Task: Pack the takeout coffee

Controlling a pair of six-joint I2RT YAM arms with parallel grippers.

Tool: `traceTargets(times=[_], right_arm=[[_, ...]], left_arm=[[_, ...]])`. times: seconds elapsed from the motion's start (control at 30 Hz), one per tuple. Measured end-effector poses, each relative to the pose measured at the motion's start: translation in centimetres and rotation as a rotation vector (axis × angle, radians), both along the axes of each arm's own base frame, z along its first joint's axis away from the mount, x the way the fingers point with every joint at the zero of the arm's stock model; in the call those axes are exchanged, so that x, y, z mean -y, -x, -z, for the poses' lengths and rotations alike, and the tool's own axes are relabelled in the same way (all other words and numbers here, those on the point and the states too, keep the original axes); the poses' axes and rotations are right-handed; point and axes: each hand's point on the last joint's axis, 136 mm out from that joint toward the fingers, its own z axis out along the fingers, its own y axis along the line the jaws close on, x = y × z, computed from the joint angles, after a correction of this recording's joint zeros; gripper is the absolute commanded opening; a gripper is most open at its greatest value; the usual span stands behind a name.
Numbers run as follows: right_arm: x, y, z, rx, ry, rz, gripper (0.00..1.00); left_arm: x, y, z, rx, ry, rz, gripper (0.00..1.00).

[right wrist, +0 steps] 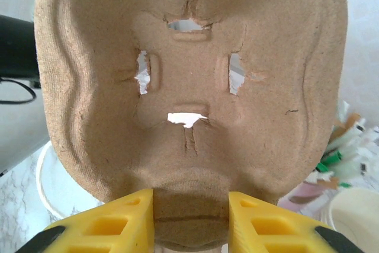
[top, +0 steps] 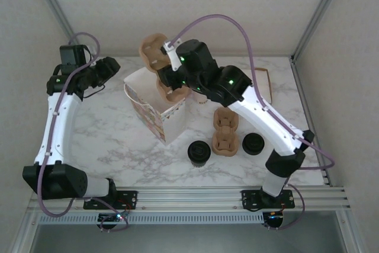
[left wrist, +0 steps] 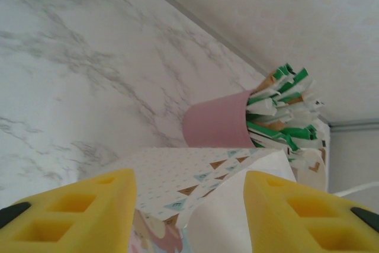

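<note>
We see the right gripper (right wrist: 190, 223) closed onto a brown moulded-pulp cup carrier (right wrist: 189, 57). Its yellow foam pads (right wrist: 118, 226) press on either side of the carrier's narrow middle, and the carrier's slotted underside faces the wrist camera. From above, this carrier hangs over the open mouth of the white patterned paper bag (top: 155, 108), which stands on the marble-look table (top: 106, 140).

The left gripper (left wrist: 189, 211) sits at about 10 o'clock from the bag with its pads spread wide and nothing between them. The bag's top edge lies just below them. Beyond it stands a pink paper cup (left wrist: 216, 124) stuffed with green-and-white sachets.

The takeout coffee (top: 199, 152), a small cup under a round black plastic lid, stands upright on the table at about 4 o'clock from the bag, well apart from both grippers. One more brown pulp carrier lies just beside it at 2 o'clock. A second round black lid (top: 253, 143) sits at 3 o'clock of that carrier; we cannot tell whether a cup is under it.
</note>
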Motion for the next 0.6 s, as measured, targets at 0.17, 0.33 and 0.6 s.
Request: traceTargets(times=[0.17,0.33,0.6], right_arm=[[-2.7,-1.3,1.8,-0.004,0.031,-0.03,0.33],[-4.7,-2.4,4.3,-0.01,0.082,-0.052,0.33],[-5.8,-3.0,7.2,-0.031,0.15,-0.072,0.33]], left_arm=[[1.2,-0.2,0.9,-0.021,0.05,0.057,0.5],[1.4,0.0,1.3,-0.027,0.047,0.079,0.5],[0.8,0.0,1.9,-0.033,-0.002,0.069,0.5]])
